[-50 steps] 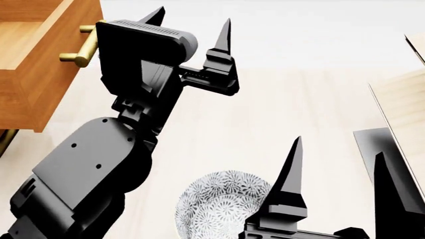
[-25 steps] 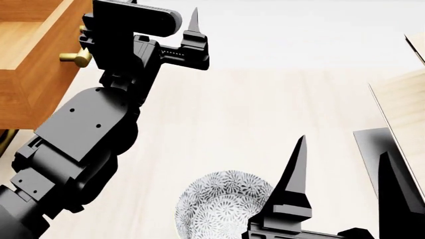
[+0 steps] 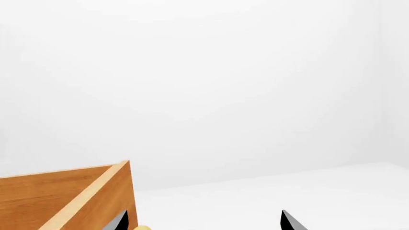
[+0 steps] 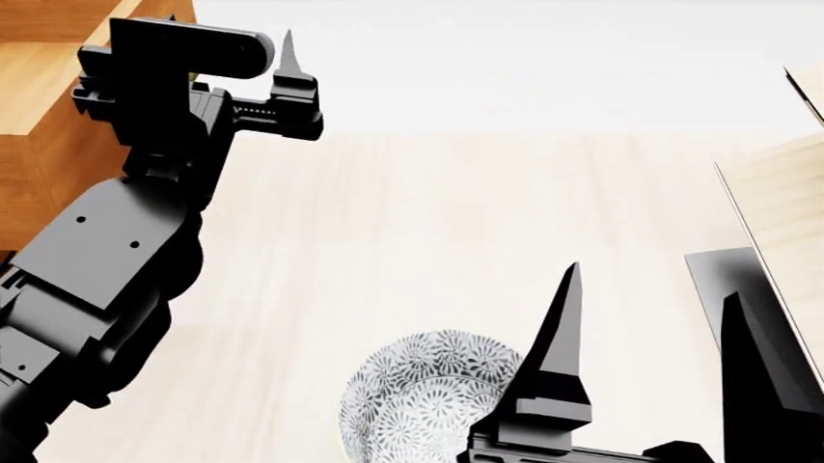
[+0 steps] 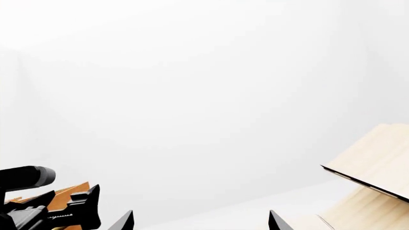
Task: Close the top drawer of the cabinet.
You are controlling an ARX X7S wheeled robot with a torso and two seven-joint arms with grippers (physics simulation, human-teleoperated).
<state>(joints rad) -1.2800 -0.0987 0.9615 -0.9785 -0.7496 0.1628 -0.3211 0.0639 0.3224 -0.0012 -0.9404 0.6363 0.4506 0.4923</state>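
Note:
The top drawer point(image 4: 45, 116) is an orange-brown wooden box pulled out at the head view's upper left. My left gripper point(image 4: 232, 43) is open and sits against its front panel, hiding the brass handle there. In the left wrist view the front panel point(image 3: 96, 203) stands beside one finger point(image 3: 120, 221), and a bit of the brass handle point(image 3: 142, 228) shows between the spread jaws of the left gripper point(image 3: 201, 223). My right gripper point(image 4: 650, 357) is open and empty, low near the bowl; its spread tips frame its midpoint point(image 5: 200, 223) in the right wrist view. The rest of the cabinet is out of view.
A patterned glass bowl point(image 4: 425, 386) lies on the pale floor beside my right gripper. A pale slanted wooden shelf point(image 4: 785, 212) on a black base point(image 4: 727, 280) stands at the right, and also shows in the right wrist view point(image 5: 377, 158).
My left arm has swung left and up to the drawer front, and now covers the brass handle. The right arm has barely moved.

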